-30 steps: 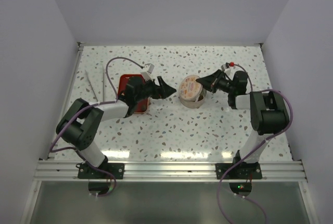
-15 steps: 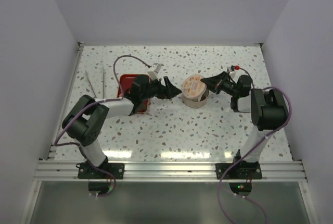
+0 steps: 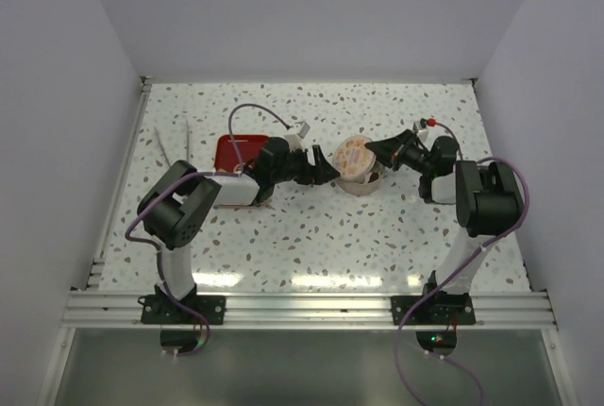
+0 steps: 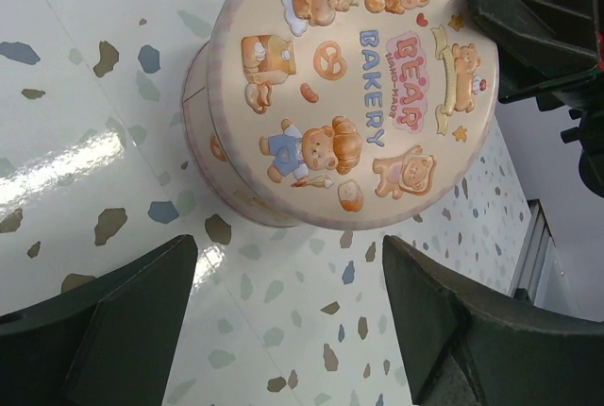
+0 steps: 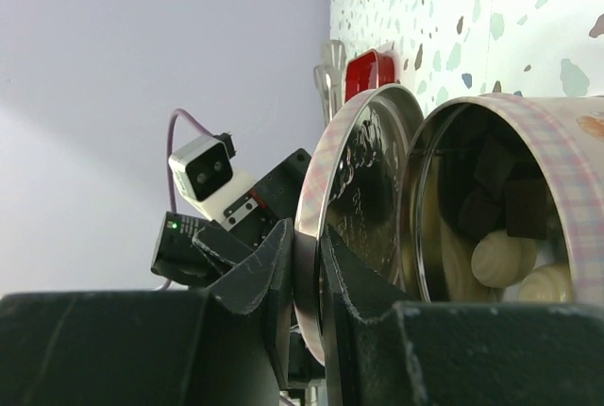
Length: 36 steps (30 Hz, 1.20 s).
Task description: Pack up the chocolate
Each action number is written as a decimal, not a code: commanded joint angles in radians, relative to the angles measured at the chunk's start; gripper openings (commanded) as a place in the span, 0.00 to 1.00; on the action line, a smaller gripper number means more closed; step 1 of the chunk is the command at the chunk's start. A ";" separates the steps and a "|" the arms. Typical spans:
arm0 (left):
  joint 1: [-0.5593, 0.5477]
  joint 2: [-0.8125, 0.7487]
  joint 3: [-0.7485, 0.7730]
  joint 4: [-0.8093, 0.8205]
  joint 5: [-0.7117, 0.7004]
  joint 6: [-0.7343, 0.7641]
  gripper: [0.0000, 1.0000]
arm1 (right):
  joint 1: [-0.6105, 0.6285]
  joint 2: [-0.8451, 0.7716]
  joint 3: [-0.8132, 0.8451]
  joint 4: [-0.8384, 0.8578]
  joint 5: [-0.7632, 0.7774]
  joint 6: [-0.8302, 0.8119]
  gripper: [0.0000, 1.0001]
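Note:
The round tin (image 3: 360, 177) stands mid-table with its printed "Bear Bakery" lid (image 3: 350, 153) tilted over it. My right gripper (image 3: 373, 149) is shut on the lid's rim (image 5: 307, 279), holding the lid (image 5: 363, 170) on edge beside the tin's mouth (image 5: 528, 142). Inside the tin lies the chocolate: dark pieces (image 5: 495, 189) and cream-white ones (image 5: 495, 257). My left gripper (image 3: 329, 168) is open just left of the tin. In its wrist view its fingers (image 4: 104, 321) straddle bare table below the lid (image 4: 354, 85) and tin wall (image 4: 212, 137).
A red rectangular tray (image 3: 229, 149) sits left of the tin, under the left arm. A pair of white tongs (image 3: 179, 149) lies near the left edge. The white walls close in on both sides and at the back.
The left gripper has travelled right from between the red tray and the tin to the tin's left side, staying open. The right gripper, still gripping the lid, has shifted slightly right.

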 commanded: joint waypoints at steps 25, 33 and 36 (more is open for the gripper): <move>-0.002 -0.014 0.105 -0.074 -0.132 0.073 0.85 | -0.052 -0.207 0.169 -0.052 0.003 0.029 0.06; -0.036 0.110 0.306 -0.316 -0.200 0.180 0.86 | -0.054 -0.282 0.155 -0.202 0.008 -0.082 0.06; -0.038 0.119 0.318 -0.351 -0.214 0.209 0.86 | -0.052 -0.296 0.157 -0.234 0.006 -0.105 0.06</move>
